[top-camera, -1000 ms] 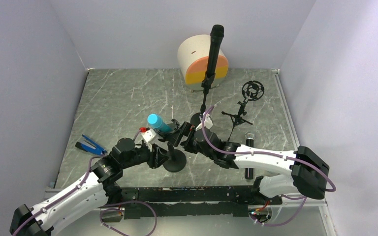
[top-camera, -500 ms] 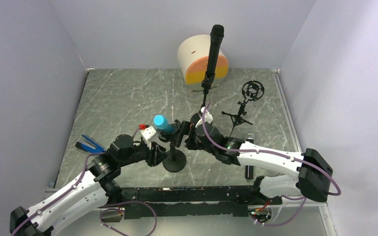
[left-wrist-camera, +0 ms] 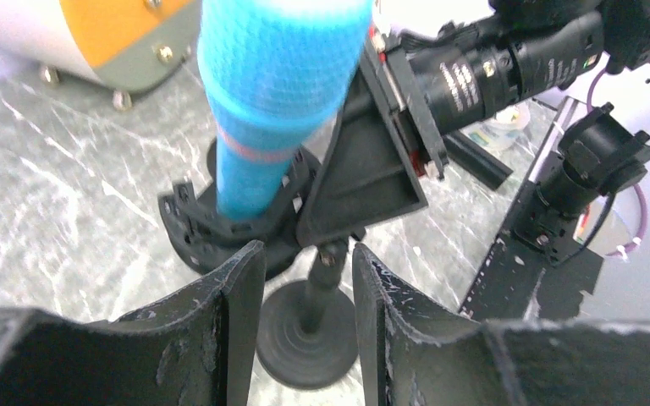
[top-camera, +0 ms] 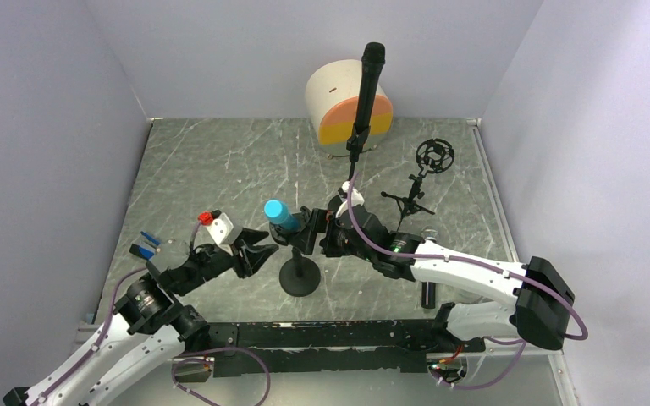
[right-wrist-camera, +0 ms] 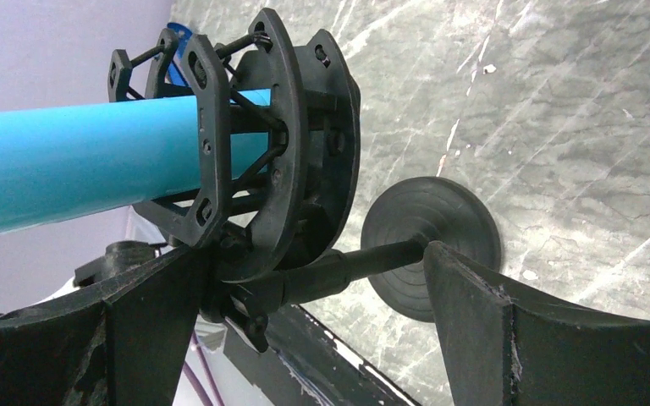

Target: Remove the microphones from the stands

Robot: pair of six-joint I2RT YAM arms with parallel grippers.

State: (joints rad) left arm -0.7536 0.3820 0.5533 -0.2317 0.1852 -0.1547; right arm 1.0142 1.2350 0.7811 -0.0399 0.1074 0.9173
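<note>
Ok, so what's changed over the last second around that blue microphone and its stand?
The left gripper has pulled back from the stand, leftward and upward; it is open and holds nothing. The right gripper edged slightly forward and left, open on either side of the mount. The blue microphone stays in the mount; the stand's base has not moved.

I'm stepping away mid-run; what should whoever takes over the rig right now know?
Left gripper: open, empty, short of the stand.
Right gripper: wide open, straddling the mount.
Mic: blue, seated in the mount atop the stand.
Done: nothing yet.
Left: probably hold the stand, pull the mic out.
</note>
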